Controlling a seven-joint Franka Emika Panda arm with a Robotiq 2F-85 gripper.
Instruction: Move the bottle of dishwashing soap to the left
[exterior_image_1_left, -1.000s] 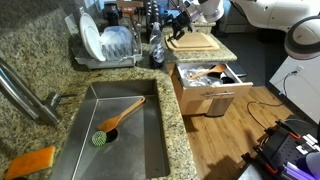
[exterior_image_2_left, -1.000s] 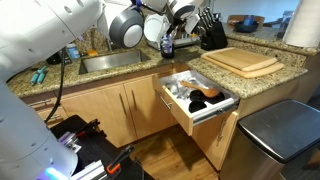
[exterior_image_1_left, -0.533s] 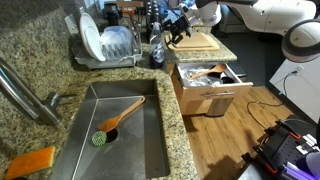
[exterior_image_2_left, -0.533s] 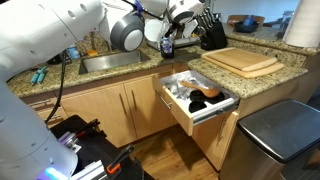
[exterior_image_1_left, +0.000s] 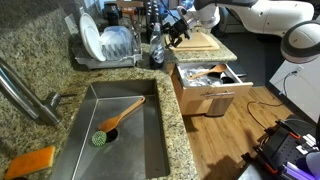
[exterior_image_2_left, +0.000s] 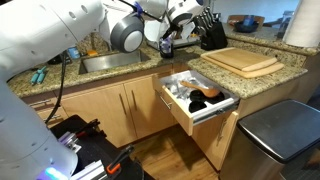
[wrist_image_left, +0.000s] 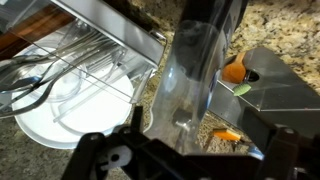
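Beside the dish rack (wrist_image_left: 90, 60) on the granite counter (wrist_image_left: 290, 25), we see the bottle of dishwashing soap (wrist_image_left: 192, 80) standing upright; in the wrist view it rises between the fingers of the gripper (wrist_image_left: 190, 125); the jaws stand spread either side; we cannot tell whether they touch it.

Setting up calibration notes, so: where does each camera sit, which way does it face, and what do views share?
Exterior view: above the sink end of the counter, looking along it to rack and bottle; arm top right.
Exterior view: in front of the cabinets, facing the open drawer; arm fills the left.
Wrist view: on the hand, facing bottle and rack.
Shared: all show the bottle; both exterior views show the drawer.
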